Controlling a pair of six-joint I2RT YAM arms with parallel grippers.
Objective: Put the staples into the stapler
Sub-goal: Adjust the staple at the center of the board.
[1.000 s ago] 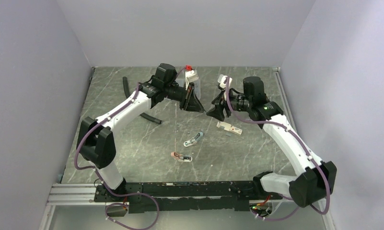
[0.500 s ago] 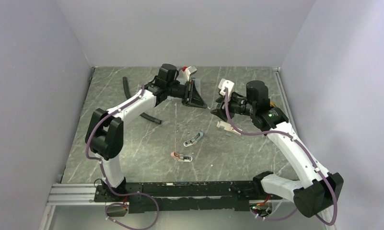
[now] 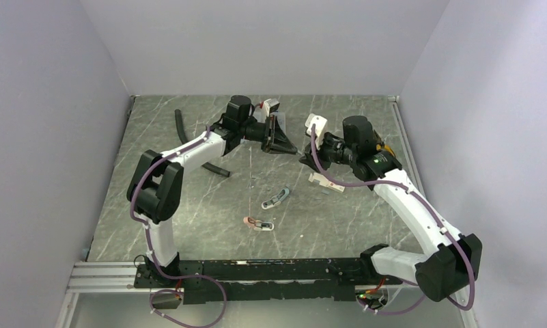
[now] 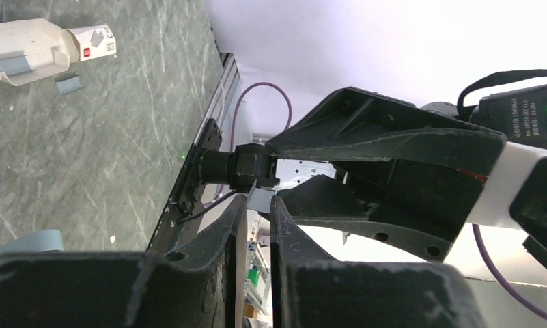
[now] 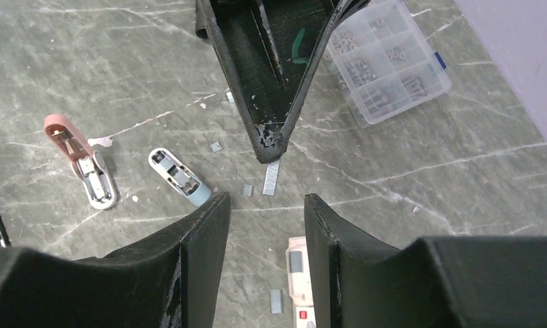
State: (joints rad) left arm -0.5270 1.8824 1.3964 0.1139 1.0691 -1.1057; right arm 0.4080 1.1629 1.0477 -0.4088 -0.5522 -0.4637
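I see left gripper (image 5: 270, 145) pinching staples (image 5: 272, 178) by one end, strip hanging midair; my right gripper (image 5: 262, 205) gapes, empty, near it; strip looks light, stiff, brittle; I'd take free end by flat sides, gently

dark grey-green marbled tabletop (image 3: 202, 219) fills the middle; plain pale lavender walls (image 3: 270, 48) rise left, back and right; soft even light.

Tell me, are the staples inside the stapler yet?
Not yet. Done: the pink stapler and the blue stapler lie opened on the table. In hand: the left hand pinches a staple strip, facing the open right hand. Left: sliding that strip into a stapler.
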